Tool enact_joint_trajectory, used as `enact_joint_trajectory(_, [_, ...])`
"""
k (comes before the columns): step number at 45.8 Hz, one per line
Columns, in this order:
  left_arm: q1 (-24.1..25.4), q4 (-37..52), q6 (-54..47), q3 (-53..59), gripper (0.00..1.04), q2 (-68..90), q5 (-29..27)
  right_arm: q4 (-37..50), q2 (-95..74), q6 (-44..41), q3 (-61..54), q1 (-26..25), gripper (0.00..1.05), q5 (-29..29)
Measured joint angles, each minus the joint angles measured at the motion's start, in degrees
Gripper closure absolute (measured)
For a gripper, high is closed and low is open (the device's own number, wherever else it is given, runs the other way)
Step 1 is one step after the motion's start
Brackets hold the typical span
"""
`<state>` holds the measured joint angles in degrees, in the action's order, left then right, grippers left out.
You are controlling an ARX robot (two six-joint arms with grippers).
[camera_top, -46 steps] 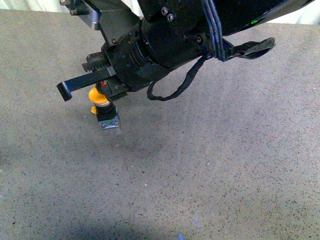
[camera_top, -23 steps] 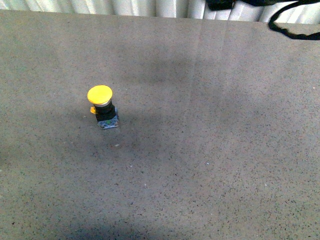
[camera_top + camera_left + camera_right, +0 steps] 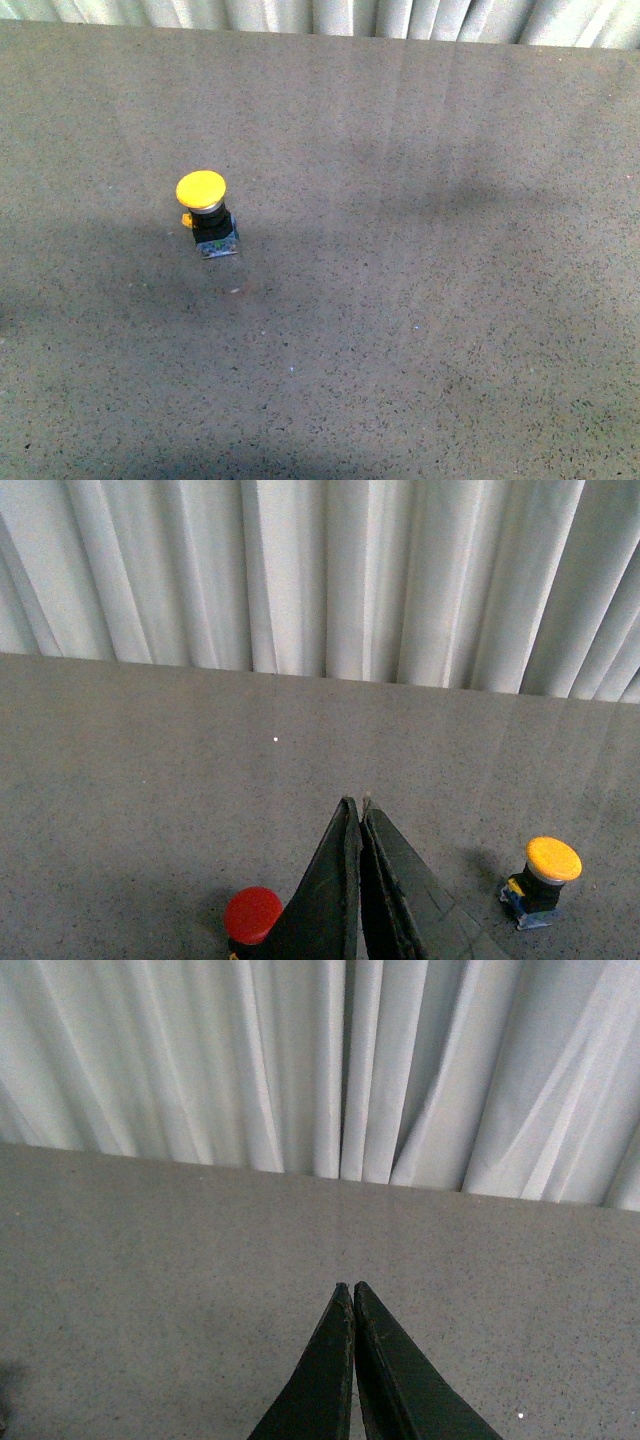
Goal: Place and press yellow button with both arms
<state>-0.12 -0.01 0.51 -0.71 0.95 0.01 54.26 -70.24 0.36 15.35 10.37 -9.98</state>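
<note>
The yellow button [image 3: 203,211] stands upright on the grey speckled table, left of centre in the front view, its yellow cap on a black body and small square base. No arm shows in the front view. In the left wrist view the button [image 3: 546,877] stands apart from my left gripper [image 3: 358,805], which is shut and empty above the table. My right gripper [image 3: 351,1287] is shut and empty above bare table; the button does not show in the right wrist view.
A red-capped button [image 3: 251,915] stands beside the left gripper's fingers [image 3: 330,900], partly hidden by them. A white pleated curtain [image 3: 320,580] hangs along the table's far edge [image 3: 320,35]. The table [image 3: 430,300] is grey and speckled.
One second ago a black arm hung over the yellow button with its fingers at the cap. It has withdrawn up and right, out of the front view. The button has stayed put.
</note>
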Motion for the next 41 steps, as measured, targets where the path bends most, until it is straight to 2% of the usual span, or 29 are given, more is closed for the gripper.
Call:
enact_joint_trajectory(22, [0.0,0.0,0.0,0.0,1.03,0.0,0.0,-6.3,16.5,0.0,-10.3,-5.4,1.03,5.2])
enact_joint_trajectory(25, [0.0,0.0,0.0,0.0,1.03,0.0,0.0,-4.6,17.4,0.0,-12.2,-8.1,1.03,9.1])
enact_joint_trajectory(29, [0.0,0.0,0.0,0.0,1.03,0.0,0.0,-7.5,20.5,-0.1,-13.8,-10.1,1.03,9.5])
enact_joint_trajectory(41, [0.0,0.0,0.0,0.0,1.03,0.0,0.0,-17.2,32.0,-0.1,-14.3,-10.2,1.03,9.9])
